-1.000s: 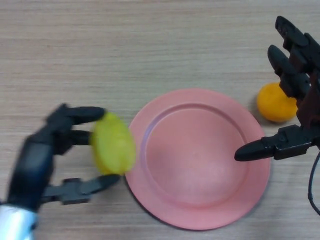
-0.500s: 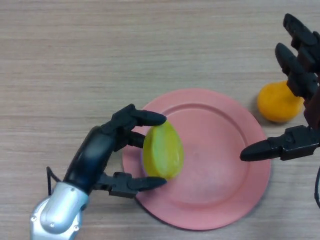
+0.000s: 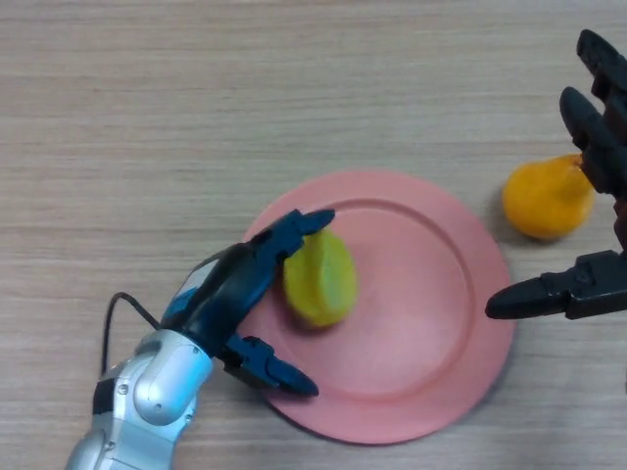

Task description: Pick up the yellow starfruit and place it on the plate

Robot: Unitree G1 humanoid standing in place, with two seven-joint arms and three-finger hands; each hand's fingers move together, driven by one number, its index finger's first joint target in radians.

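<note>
The yellow starfruit lies on the left part of the pink plate. My left hand is over the plate's left rim, right beside the fruit. Its upper fingers reach along the fruit's top edge. Its thumb stands apart below the fruit, so the hand is open around the fruit and not clamped on it. My right hand is open at the right edge, with its thumb pointing at the plate's right rim.
An orange fruit lies on the wooden table just right of the plate, under my right hand's fingers.
My left hand carried the starfruit rightward from the table onto the plate. The fruit now rests on the plate and the thumb has come away from it. The right hand drifted slightly right.
</note>
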